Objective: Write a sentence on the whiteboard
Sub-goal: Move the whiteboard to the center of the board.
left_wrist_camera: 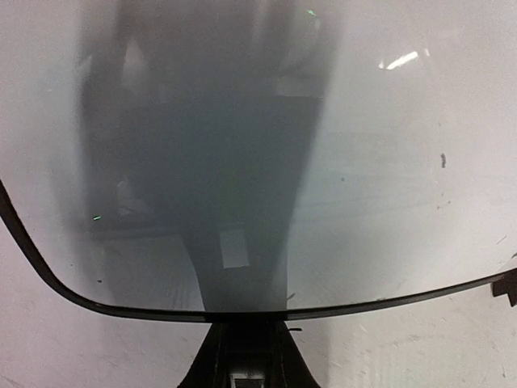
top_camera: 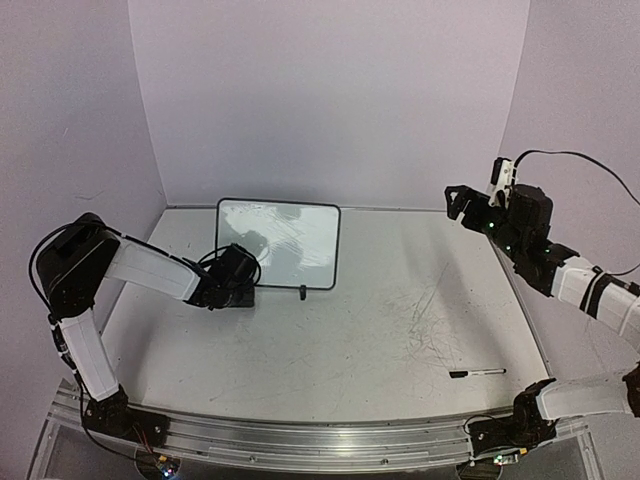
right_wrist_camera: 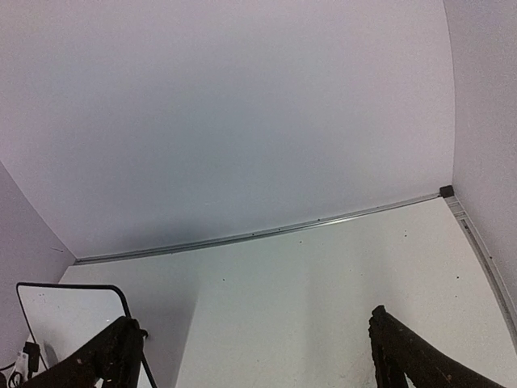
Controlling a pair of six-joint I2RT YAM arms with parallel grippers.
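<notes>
The whiteboard [top_camera: 290,240] stands upright on its feet at the back left of the table. Its face [left_wrist_camera: 388,162] carries only reflections and faint smears, and the sentence is out of view. My left gripper [top_camera: 243,288] reaches low to the board's bottom left. In the left wrist view its fingers meet at the black bottom frame [left_wrist_camera: 246,327], shut on the whiteboard's lower edge by the left foot. My right gripper [top_camera: 462,200] hangs high at the right, open with nothing between its fingers [right_wrist_camera: 252,331]. The board's corner [right_wrist_camera: 65,315] shows at that view's lower left.
A black marker [top_camera: 477,373] lies on the table at the front right, near the right arm's base. The board's right foot [top_camera: 303,293] rests on the scratched tabletop. Walls close in the table at the back and on both sides.
</notes>
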